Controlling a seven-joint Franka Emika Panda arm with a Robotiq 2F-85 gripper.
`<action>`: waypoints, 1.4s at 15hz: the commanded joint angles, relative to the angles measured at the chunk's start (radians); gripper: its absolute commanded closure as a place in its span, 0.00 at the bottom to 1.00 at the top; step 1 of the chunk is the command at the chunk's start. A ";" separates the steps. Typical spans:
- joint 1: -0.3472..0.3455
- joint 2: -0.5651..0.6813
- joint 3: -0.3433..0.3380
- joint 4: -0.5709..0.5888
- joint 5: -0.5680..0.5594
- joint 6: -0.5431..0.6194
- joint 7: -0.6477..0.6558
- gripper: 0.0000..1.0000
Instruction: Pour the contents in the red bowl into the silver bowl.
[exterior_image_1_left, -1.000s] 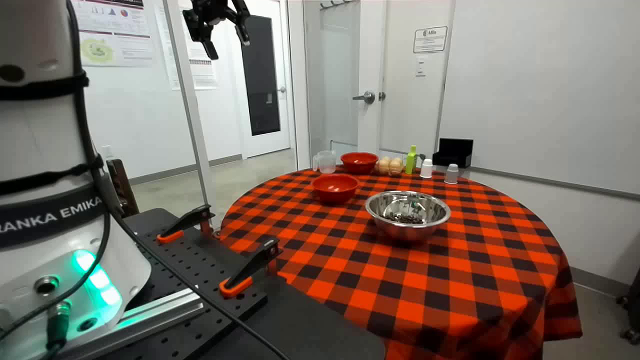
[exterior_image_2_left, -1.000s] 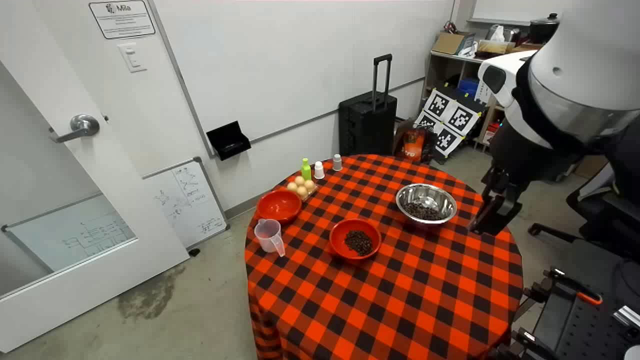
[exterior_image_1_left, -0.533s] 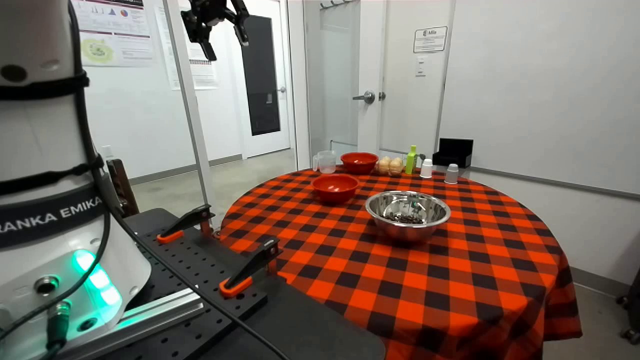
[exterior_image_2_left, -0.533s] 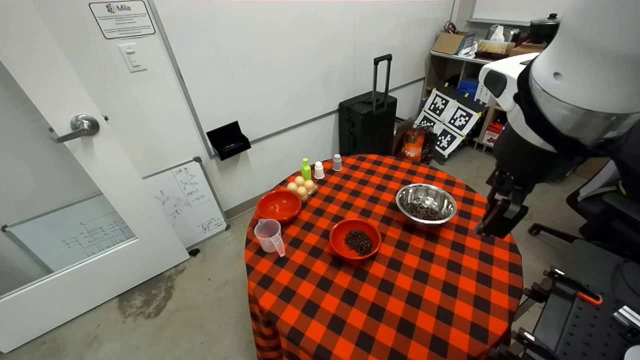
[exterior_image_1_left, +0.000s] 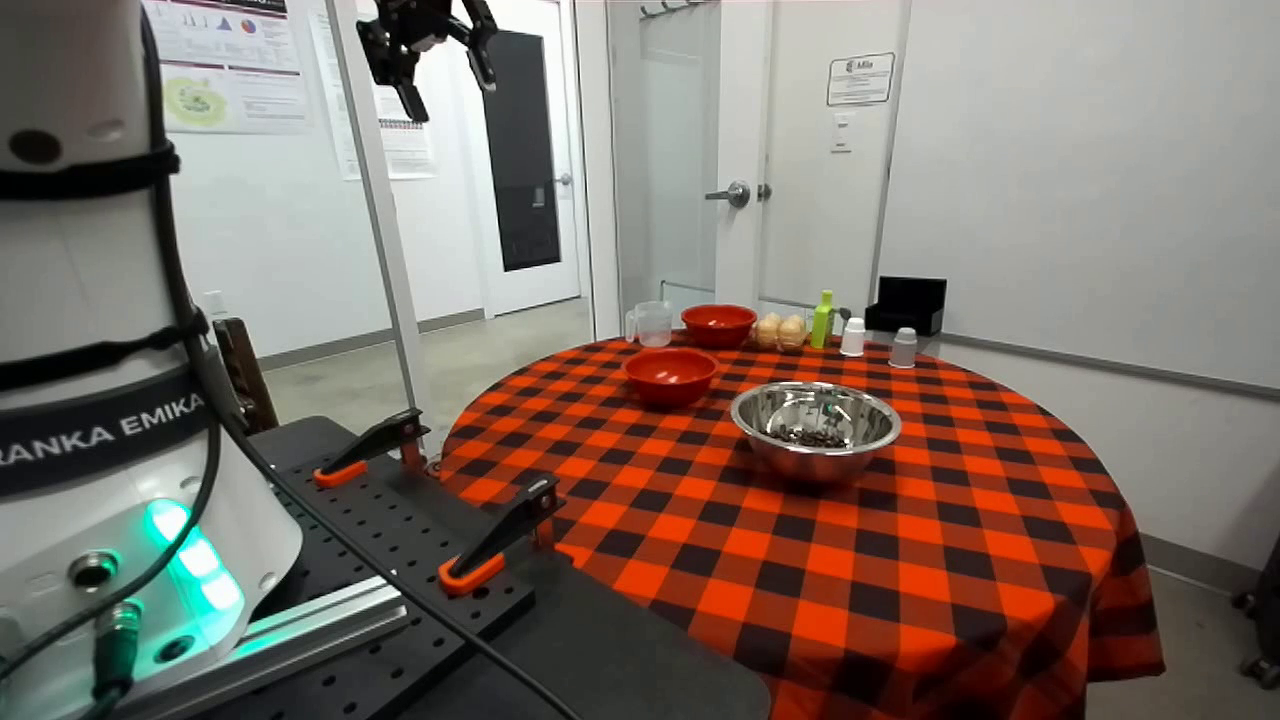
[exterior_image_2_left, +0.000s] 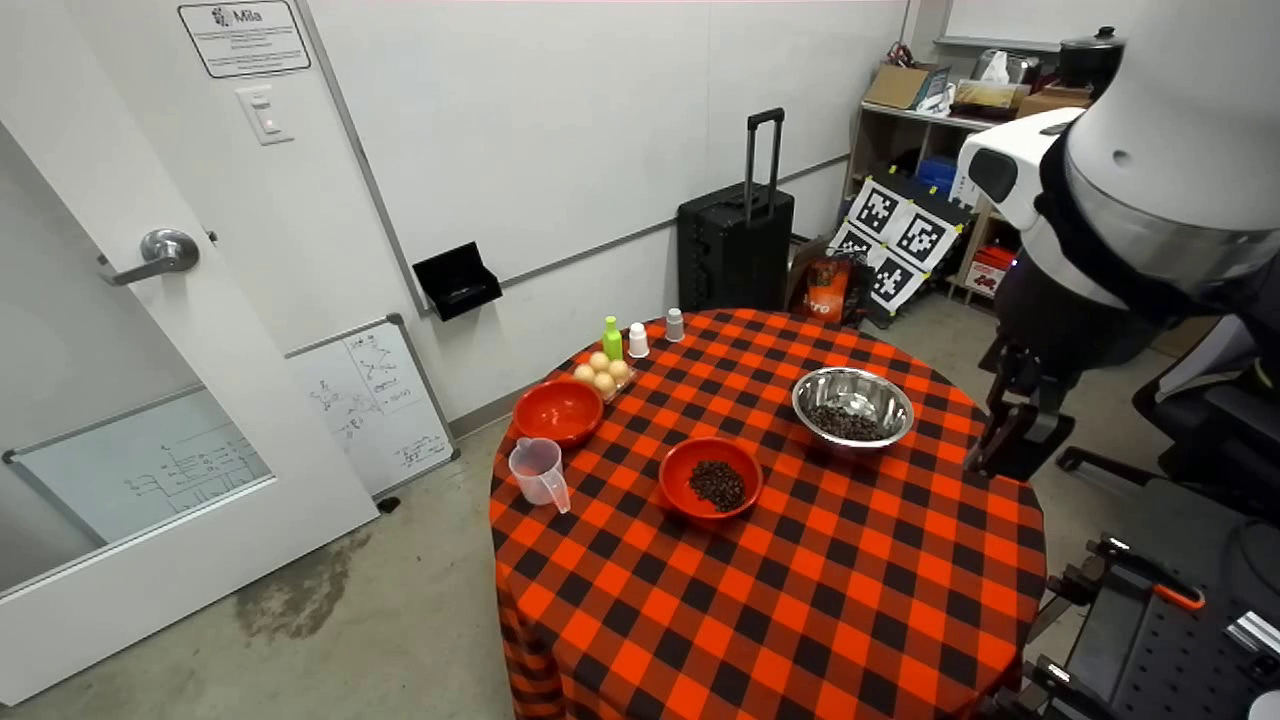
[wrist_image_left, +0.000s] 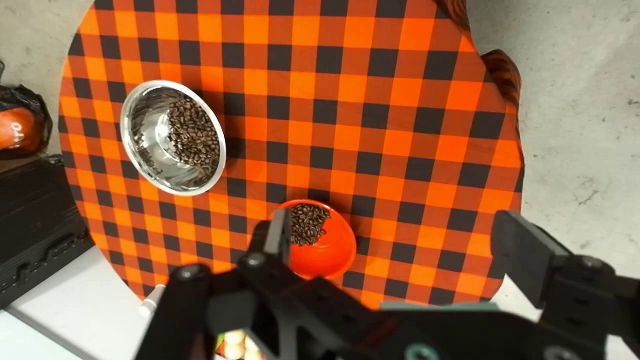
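Red bowl (exterior_image_2_left: 680, 485): sat upright on checkered tablecloth (exterior_image_2_left: 780, 580), dark beans (exterior_image_2_left: 718, 486) inside. Relative to your gripper (exterior_image_1_left: 451, 99): bowl lay lower, well apart. In your wrist view, one finger (wrist_image_left: 276, 236) overlapped part of red bowl. Gripper jaws: stood spread wide. Silver bowl (wrist_image_left: 161, 131): stood near red bowl on same cloth, likewise part-filled with beans. Near cloth's edge, you had second red bowl (exterior_image_2_left: 559, 412), clear measuring cup (exterior_image_2_left: 538, 468), eggs (exterior_image_2_left: 604, 376), green bottle (exterior_image_2_left: 612, 340).
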 joint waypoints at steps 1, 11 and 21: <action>0.015 0.003 -0.013 0.002 -0.010 -0.003 0.008 0.00; -0.088 0.249 -0.033 0.105 -0.062 0.090 -0.021 0.00; -0.059 0.279 -0.028 0.088 -0.126 0.114 0.037 0.00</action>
